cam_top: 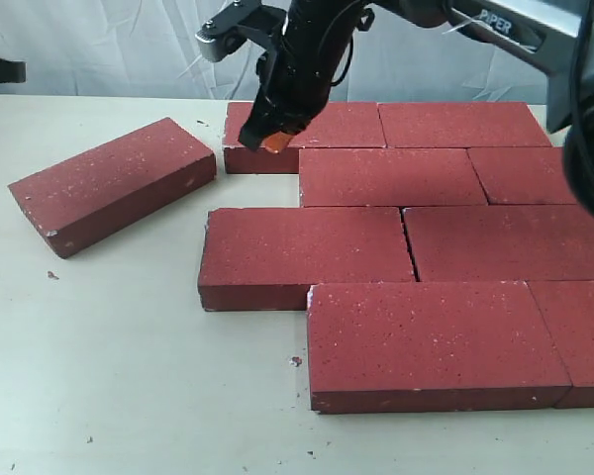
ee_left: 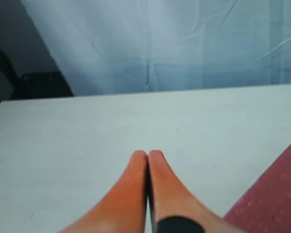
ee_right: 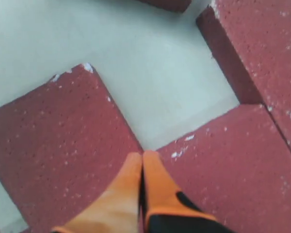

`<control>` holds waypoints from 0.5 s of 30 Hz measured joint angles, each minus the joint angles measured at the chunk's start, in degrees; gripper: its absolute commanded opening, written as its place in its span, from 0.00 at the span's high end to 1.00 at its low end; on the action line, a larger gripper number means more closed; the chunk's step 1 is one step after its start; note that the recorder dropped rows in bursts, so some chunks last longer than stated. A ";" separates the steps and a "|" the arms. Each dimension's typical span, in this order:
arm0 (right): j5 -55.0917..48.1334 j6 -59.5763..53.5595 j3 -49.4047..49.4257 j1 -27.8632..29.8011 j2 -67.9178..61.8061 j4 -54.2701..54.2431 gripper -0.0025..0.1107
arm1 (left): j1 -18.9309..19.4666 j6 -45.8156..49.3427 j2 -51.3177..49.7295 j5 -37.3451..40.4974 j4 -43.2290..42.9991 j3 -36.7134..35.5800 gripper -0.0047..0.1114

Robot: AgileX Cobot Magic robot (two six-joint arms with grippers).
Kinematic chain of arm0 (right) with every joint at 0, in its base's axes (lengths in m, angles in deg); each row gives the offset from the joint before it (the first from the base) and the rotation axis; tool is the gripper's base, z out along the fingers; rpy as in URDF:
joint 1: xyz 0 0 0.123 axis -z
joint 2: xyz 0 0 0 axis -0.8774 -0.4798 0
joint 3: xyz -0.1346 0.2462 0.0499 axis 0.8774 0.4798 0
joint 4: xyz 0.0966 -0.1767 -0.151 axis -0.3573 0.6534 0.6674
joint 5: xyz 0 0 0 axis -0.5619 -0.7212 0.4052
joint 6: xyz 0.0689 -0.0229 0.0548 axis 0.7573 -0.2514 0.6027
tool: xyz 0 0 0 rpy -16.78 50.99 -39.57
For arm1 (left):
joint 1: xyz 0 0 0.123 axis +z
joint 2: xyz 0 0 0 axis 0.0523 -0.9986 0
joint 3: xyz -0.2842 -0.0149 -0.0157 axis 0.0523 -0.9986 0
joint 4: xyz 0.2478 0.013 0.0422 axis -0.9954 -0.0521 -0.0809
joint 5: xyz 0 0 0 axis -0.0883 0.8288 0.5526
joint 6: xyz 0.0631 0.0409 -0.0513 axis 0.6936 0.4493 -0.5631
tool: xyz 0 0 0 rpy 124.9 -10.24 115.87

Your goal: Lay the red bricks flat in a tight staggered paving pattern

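Your red bricks (cam_top: 431,341) all lie flat on the table (cam_top: 129,376). Eight form a staggered block on the right side, in four rows of two, each row offset from the row behind it. The bricks at the right end run out of frame. Joints read mostly tight, though a narrow dark gap shows between the two bricks of the third row. The ninth, a loose brick (cam_top: 114,183), lies to the left of the block, turned at an angle and apart from the rest, with its near-left corner chipped white.

Your right gripper (cam_top: 274,142) is raised above the left side of the block. It hovers over the seam between the left bricks of the second and third rows. The right wrist view places its orange fingertips (ee_right: 131,165) over the seam where two bricks meet, with bare table beyond. The jaws are pressed together and hold nothing. The tips are clear of the brick surface.

Your left gripper (ee_left: 147,154) sits over bare table, with one brick corner (ee_left: 276,199) close by. Its orange fingers (ee_left: 131,184) are together with nothing between them. A pale curtain (ee_left: 184,43) hangs beyond the table's far edge.
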 measured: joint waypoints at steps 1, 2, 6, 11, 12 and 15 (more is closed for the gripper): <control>0.00 0.01 1.70 0.23 1.00 0.00 0.99 | -0.80 -0.65 -2.08 1.27 -0.94 2.69 0.96; 0.00 0.12 4.19 0.39 2.44 0.10 0.99 | -1.43 -0.94 -3.87 2.74 -1.56 4.90 0.96; 2.81 0.26 17.64 1.33 9.80 -1.38 0.99 | -3.50 -1.51 -12.97 11.70 -3.80 15.24 0.96; 18.54 -0.46 33.96 1.57 20.68 -3.48 0.99 | -4.22 -2.32 -21.25 24.01 -7.20 27.89 0.96; 20.42 -0.98 36.21 1.57 21.97 -3.63 0.99 | -4.22 -3.26 -22.48 26.64 -7.98 29.90 0.96; 25.28 -3.79 42.74 1.57 24.73 -4.02 0.99 | -4.36 -8.42 -26.66 33.51 -12.57 37.13 0.96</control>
